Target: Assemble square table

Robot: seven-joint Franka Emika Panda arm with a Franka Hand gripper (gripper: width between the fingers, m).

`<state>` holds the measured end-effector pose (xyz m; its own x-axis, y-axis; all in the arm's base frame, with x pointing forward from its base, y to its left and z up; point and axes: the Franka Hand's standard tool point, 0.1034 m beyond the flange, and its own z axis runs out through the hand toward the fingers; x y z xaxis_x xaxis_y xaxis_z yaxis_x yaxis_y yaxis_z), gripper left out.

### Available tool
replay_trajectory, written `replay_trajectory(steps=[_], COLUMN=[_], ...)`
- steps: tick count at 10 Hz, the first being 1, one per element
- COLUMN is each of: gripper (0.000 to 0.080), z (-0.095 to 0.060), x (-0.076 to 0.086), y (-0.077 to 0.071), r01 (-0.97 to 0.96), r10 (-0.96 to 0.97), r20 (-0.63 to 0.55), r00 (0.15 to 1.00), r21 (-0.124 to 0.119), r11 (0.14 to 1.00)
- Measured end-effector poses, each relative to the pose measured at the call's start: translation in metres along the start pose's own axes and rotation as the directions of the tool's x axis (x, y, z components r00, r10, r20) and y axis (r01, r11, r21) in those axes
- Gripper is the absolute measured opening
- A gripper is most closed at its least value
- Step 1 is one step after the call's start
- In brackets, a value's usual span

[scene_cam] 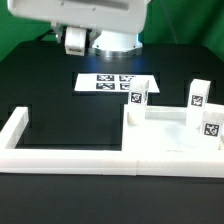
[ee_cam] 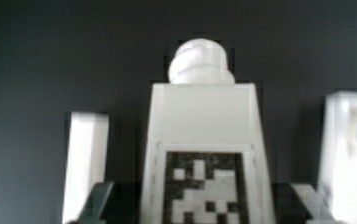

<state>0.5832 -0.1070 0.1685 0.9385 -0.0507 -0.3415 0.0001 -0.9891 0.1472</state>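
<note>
In the wrist view, a white leg (ee_cam: 205, 120) with a black-and-white tag lies between my gripper's (ee_cam: 200, 202) two dark fingers (ee_cam: 100, 203). Its rounded peg (ee_cam: 198, 60) points away from the camera. The jaws stand against its sides, shut on it. In the exterior view, the white tabletop (scene_cam: 165, 140) lies at the right, in the corner of the border wall. Three tagged legs stand upright on it (scene_cam: 137, 97), (scene_cam: 198, 95), (scene_cam: 210, 126). My hand (scene_cam: 75, 42) is up at the back left; its fingers and the held leg show under it.
The marker board (scene_cam: 115, 83) lies behind the tabletop. The low white border wall (scene_cam: 60, 155) runs along the front and up the exterior view's left side. Blurred white shapes (ee_cam: 86, 165), (ee_cam: 349, 140) flank the leg in the wrist view.
</note>
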Motion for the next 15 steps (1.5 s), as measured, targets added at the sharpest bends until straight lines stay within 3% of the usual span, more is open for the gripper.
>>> replay_trajectory(steps=[2, 4, 5, 6, 7, 9, 11, 12, 13, 15], gripper=[0.0285, 0.0285, 0.0285, 0.0285, 0.0285, 0.0285, 0.0285, 0.0285, 0.0285, 0.0285], z=[0.002, 0.001, 0.012, 0.018, 0.011, 0.008, 0.000, -0.006, 0.001, 0.001], x=[-0.006, 0.004, 0.002, 0.004, 0.019, 0.051, 0.069, 0.072, 0.069, 0.069], y=[-0.002, -0.003, -0.009, -0.023, -0.034, -0.064, -0.093, -0.091, -0.091, -0.089], r01=[0.000, 0.001, -0.007, -0.015, -0.012, -0.053, -0.047, -0.040, -0.040, -0.031], r10=[0.002, 0.003, 0.015, 0.026, 0.028, 0.088, 0.096, 0.086, 0.085, 0.072], r20=[-0.120, -0.294, -0.373, -0.398, -0.463, -0.576, -0.658, -0.716, -0.698, -0.705], r00=[0.993, 0.956, 0.928, 0.917, 0.886, 0.813, 0.747, 0.693, 0.711, 0.705], r21=[0.021, 0.016, 0.021, 0.030, 0.037, 0.077, 0.091, 0.081, 0.081, 0.071], r11=[1.000, 1.000, 1.000, 0.999, 0.999, 0.996, 0.995, 0.996, 0.996, 0.997])
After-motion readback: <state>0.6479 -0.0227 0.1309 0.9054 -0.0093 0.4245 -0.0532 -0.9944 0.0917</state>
